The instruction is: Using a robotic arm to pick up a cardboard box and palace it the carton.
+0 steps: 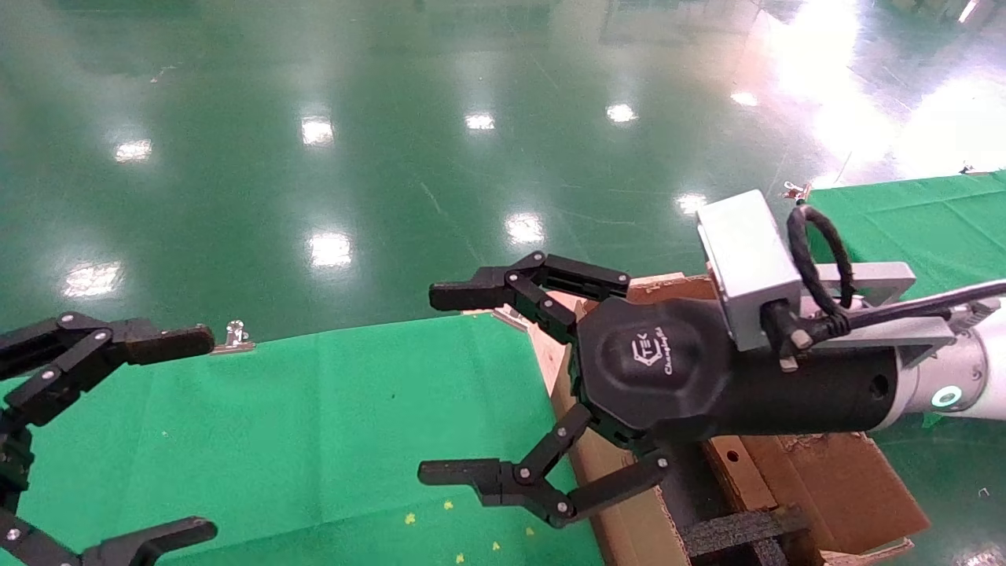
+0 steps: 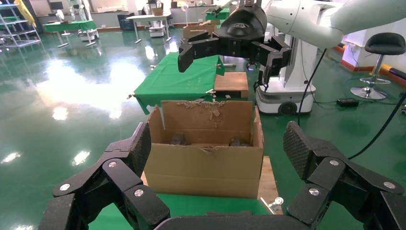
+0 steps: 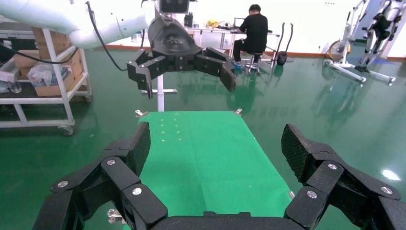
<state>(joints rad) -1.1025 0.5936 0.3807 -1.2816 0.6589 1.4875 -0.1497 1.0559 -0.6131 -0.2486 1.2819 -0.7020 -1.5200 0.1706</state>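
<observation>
My right gripper (image 1: 435,384), black with a logo, a silver camera block and a white arm, hangs open and empty over the green table's right edge, partly above the carton (image 1: 629,527). The large carton has ragged flaps and black foam inserts (image 1: 739,531). It also shows in the left wrist view (image 2: 203,163), with my right gripper (image 2: 230,48) above it. A narrow brown face with a small round hole (image 1: 731,472) shows inside the carton under that gripper. It looks like the carton's own inner wall. My left gripper (image 1: 200,434) is open and empty at the table's left.
The green-clothed table (image 1: 314,424) has metal clips (image 1: 233,336) at its corners. A second green table (image 1: 927,220) stands at the right. The carton rests on a wooden board (image 2: 268,177). Glossy green floor lies all around. A shelf cart (image 3: 43,86) and a seated person (image 3: 253,33) are far off.
</observation>
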